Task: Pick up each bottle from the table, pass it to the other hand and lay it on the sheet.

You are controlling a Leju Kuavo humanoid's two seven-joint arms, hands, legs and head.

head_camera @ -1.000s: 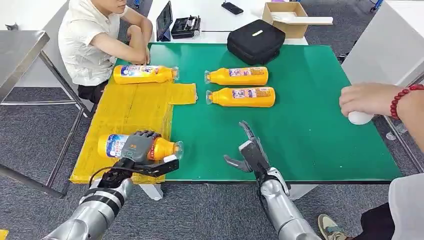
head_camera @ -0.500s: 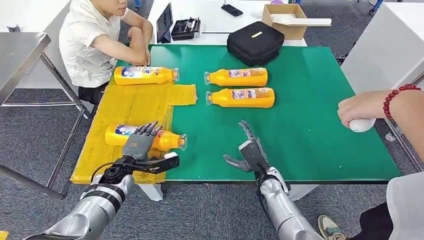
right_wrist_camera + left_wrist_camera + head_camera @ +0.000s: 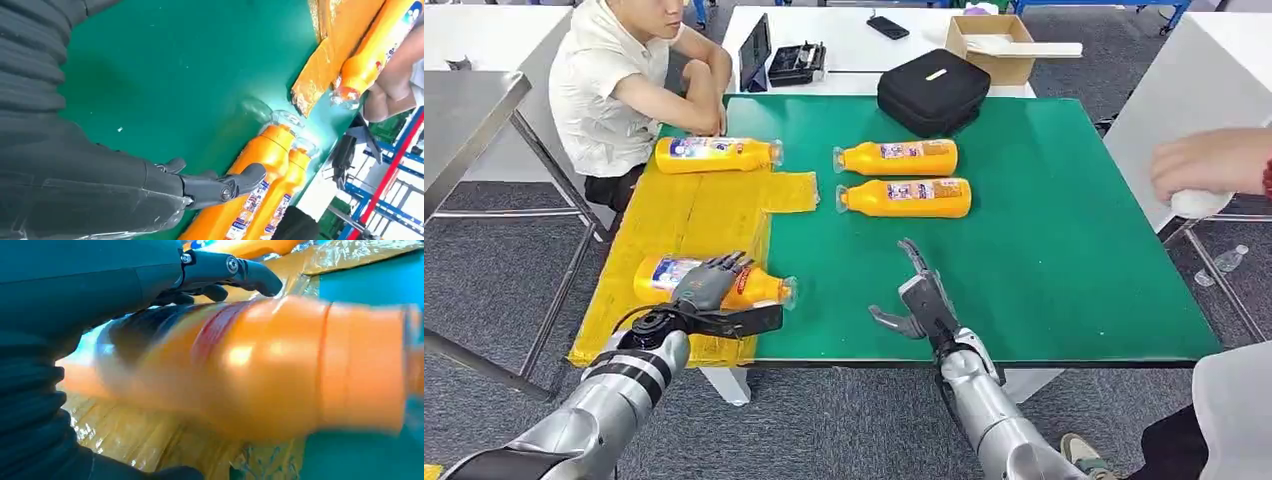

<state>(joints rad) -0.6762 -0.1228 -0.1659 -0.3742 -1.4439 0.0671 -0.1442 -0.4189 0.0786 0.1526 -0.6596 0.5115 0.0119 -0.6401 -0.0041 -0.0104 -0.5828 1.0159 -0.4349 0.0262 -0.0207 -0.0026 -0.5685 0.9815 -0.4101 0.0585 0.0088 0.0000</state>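
An orange bottle [image 3: 764, 288] lies on its side at the near end of the yellow sheet [image 3: 684, 215]. My left hand [image 3: 707, 292] hovers over it with fingers spread and thumb out toward the near side, not gripping. Up close, that bottle [image 3: 280, 365] looks blurred under the straight fingers [image 3: 235, 270]. A second bottle [image 3: 714, 153] lies at the sheet's far end. Two more bottles [image 3: 899, 156] [image 3: 909, 197] lie side by side on the green table [image 3: 1044, 250]. My right hand [image 3: 919, 300] is open and empty near the front edge, with those two bottles [image 3: 255, 170] beyond it.
A person [image 3: 614, 90] sits at the far left corner, arm beside the far bottle. Another person's hand [image 3: 1214, 165] holds a white thing off the right edge. A black case [image 3: 934, 88] stands at the back, with a cardboard box [image 3: 989, 45] behind it.
My left hand has set the near bottle down on the sheet and opened its fingers off it. The person's hand at the right has lifted away from the table. My right hand has stayed put.
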